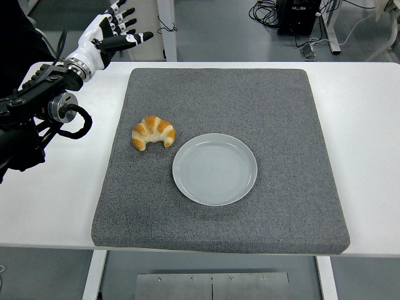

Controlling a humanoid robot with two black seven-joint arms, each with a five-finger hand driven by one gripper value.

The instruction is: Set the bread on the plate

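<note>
Surface: white surface (369, 144), spanning the frame's width, carrying a large square grey felt-like mat (219, 156) at centre.

Bread: one golden-brown crescent-shaped croissant (153, 132), lying on the mat left of centre, ends pointing toward the lower edge of the frame. It sits just beside the plate, up and to its left, not touching it and not on it.

Plate: one round pale grey-blue plate (215, 169), empty, resting flat on the mat near the middle of the frame.

Left robot hand (112, 36): white-and-black five-fingered robot hand on a black arm entering from the left edge, raised at the upper left of the frame beyond the mat's far-left corner. Fingers extended and spread, pointing right, holding nothing. Well apart from the croissant.

Background: grey floor and cables along the top of the frame.
</note>
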